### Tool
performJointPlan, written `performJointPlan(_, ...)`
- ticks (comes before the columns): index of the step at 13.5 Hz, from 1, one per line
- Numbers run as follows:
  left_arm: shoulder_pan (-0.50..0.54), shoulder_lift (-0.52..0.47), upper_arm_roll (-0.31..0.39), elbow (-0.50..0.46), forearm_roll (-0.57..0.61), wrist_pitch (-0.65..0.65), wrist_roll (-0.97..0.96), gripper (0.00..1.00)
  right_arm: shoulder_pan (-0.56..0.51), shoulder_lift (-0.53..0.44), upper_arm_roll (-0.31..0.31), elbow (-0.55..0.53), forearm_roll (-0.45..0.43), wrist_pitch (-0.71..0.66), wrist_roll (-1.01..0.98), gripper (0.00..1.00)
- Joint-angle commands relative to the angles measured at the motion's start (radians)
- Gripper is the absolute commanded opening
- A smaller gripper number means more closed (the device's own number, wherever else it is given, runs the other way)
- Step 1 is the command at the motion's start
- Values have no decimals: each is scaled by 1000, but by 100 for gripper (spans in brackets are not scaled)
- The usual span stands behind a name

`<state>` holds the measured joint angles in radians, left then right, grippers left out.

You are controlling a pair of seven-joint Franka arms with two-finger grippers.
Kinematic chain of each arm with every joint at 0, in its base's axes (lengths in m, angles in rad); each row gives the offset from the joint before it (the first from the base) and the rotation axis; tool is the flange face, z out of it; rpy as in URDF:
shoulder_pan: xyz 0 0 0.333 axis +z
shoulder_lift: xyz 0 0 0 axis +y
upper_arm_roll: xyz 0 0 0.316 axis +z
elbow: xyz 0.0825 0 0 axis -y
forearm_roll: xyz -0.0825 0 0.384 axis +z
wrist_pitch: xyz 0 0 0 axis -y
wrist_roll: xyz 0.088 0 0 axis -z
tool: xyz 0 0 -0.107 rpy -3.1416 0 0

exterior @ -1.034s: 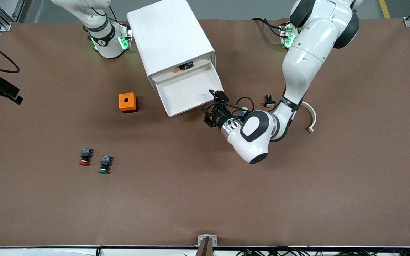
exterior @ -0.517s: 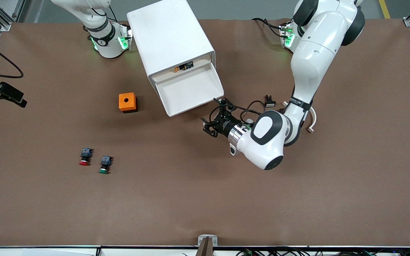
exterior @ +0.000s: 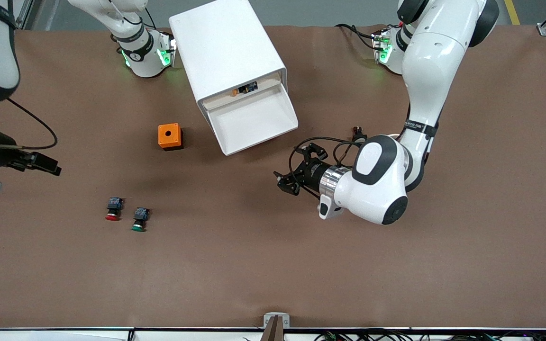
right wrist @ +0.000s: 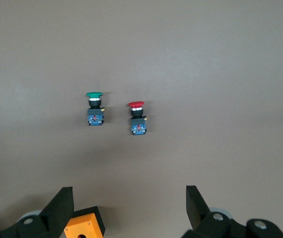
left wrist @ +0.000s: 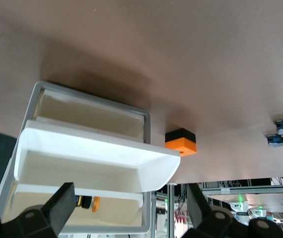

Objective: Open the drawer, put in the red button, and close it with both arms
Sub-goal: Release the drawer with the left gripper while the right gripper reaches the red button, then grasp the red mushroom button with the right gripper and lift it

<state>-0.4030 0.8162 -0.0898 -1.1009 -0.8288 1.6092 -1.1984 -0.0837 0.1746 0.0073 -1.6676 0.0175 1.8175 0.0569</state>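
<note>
Front view: the white cabinet [exterior: 228, 52] stands at the table's edge nearest the robots' bases, between the 2 arms. Its drawer [exterior: 254, 124] is pulled out toward the camera, and the tray looks bare. The slot above it shows an orange and black item [exterior: 243, 89]. Wide bare table lies on the camera side of the drawer's front. The left gripper [exterior: 295, 171] hangs over the table nearer the camera than the drawer's front corner, apart from it, fingers spread and holding nothing. The right gripper [exterior: 45, 164] is over the table edge at the right arm's end, also spread and empty. The orange box [exterior: 169, 136] sits beside the drawer, toward the right arm's end. The red button [exterior: 113, 208] lies nearer the camera than the box, just beside the green button [exterior: 139, 219], not touching it. Both lie on their sides, long axes roughly toward the camera, caps on the camera end.

Left wrist view: the drawer [left wrist: 96, 166] stands out from the cabinet frame [left wrist: 146, 124], inside empty; the orange box [left wrist: 181, 142] is beside it.

Right wrist view: the red button [right wrist: 138, 118] and green button [right wrist: 95, 108] lie parallel with open table all around; both black fingers [right wrist: 62, 206] stand wide apart.
</note>
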Motion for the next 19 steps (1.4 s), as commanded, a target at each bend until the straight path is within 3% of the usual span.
performJointPlan(1,-20,-38,12,-19,60,46,48,99,22,83,2,16,6,20,-2,100)
performJointPlan(7,-62,-75,10,-20,261,231,95,99,9,244,2,9,15,138,-2,100)
performJointPlan(10,-85,-107,10,-22,396,236,97,99,-2,311,2,6,15,187,-23,100)
performJointPlan(14,-88,-111,12,-22,439,236,97,100,-16,399,3,-49,18,330,-49,100)
performJointPlan(19,-119,-112,13,-24,572,264,91,100,-18,465,3,-57,44,342,-49,100)
